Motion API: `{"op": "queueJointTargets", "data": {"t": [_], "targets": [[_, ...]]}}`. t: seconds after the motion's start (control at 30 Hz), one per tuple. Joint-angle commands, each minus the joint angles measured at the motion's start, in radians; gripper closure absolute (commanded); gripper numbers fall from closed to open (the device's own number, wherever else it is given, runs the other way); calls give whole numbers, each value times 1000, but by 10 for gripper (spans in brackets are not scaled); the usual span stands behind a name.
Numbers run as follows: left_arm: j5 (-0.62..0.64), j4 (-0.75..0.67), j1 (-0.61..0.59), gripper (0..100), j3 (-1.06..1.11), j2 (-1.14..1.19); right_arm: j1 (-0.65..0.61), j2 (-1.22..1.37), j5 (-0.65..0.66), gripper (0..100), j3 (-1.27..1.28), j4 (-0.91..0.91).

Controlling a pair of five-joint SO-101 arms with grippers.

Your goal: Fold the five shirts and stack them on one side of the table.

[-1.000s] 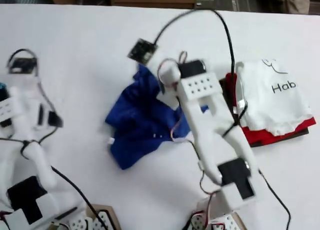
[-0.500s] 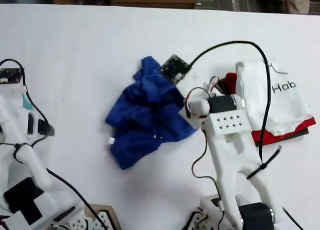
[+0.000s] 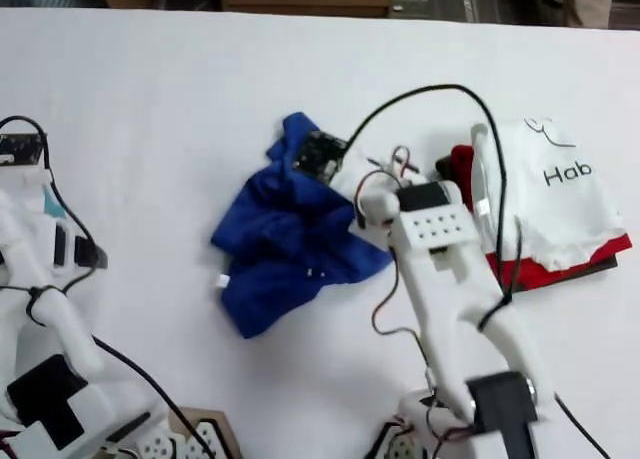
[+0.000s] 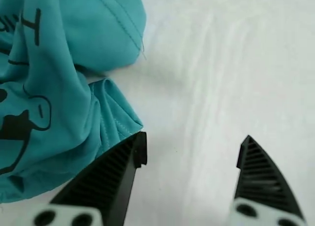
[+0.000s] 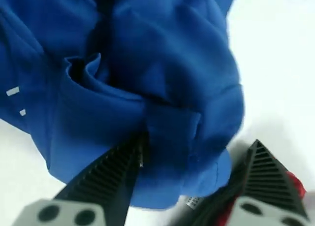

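A crumpled blue shirt (image 3: 285, 234) lies in the middle of the table. My right arm (image 3: 432, 234) comes from the front edge and ends at the shirt's right side. Its gripper (image 5: 199, 145) is open just over a bunched fold of the blue shirt (image 5: 147, 63), with nothing held. At the right a white shirt (image 3: 545, 194) lies folded on a red shirt (image 3: 545, 272). My left gripper (image 4: 193, 147) stands open over bare table beside a crumpled teal shirt (image 4: 54, 88) with black print. My left arm (image 3: 40, 254) is at the left edge.
The white tablecloth (image 3: 170, 89) covers the whole table. A black cable (image 3: 455, 94) loops from the right arm over the stack's near corner. Wooden arm mounts (image 3: 200, 429) sit at the front edge. Open table lies at the back and between the arms.
My right arm pulled back from the blue shirt's far side, swung toward the stack, then returned to the shirt's right edge. The blue shirt kept its shape. The left arm shifted slightly.
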Motion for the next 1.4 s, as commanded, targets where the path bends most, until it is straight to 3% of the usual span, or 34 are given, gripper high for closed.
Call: {"op": "queueJointTargets", "data": {"t": [0.0, 0.1, 0.37, 0.63, 0.9, 1.17, 1.37], "targets": [[-3, -11, -3, 687, -4, -8, -1, 53, 18, 683, -103, 28], [-3, -11, -3, 687, -4, -8, -1, 58, 20, 722, -157, 79], [-3, -11, 12, 687, -4, -8, -1, 38, 20, 980, -281, 208], [-3, -26, 12, 687, -4, -6, -25, -101, 87, 963, -288, 334], [-3, -31, 23, 687, 1, -6, -27, -102, 81, 745, -285, 314], [-3, -31, 23, 687, 1, -6, -19, -93, 89, 744, -198, 165], [-3, -26, 23, 687, 1, -6, 54, 58, 89, 744, -203, 131]]}}
